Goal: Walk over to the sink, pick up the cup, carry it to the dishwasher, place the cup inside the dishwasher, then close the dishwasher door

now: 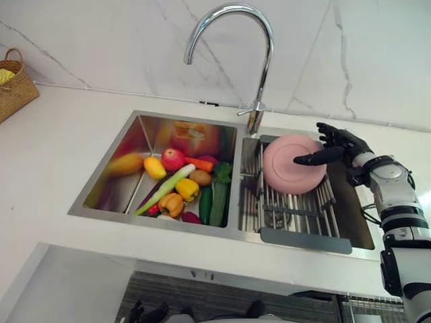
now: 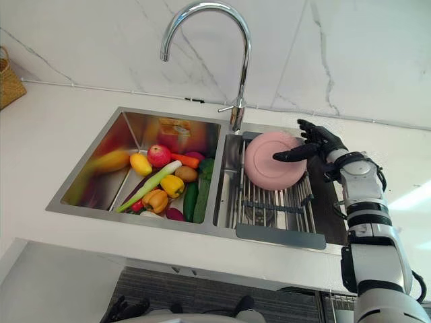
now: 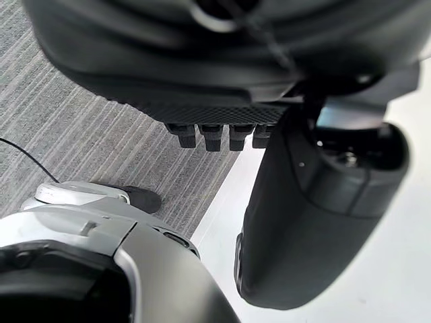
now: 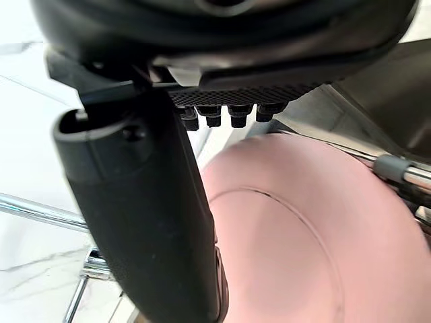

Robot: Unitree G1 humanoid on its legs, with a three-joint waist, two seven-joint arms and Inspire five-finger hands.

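A pink cup lies bottom-up and tilted on the wire rack in the sink's right basin. My right hand is open at the cup's right side. Its thumb reaches across the cup's base, while its fingers spread by the far rim. In the right wrist view the cup sits just past the thumb, with the straight fingers above it. My left hand hangs open, low over grey carpet.
The steel sink is set in a white counter. Its left basin holds several vegetables and fruits. A tall curved tap stands behind the divider. A wicker basket sits at the far left by the marble wall.
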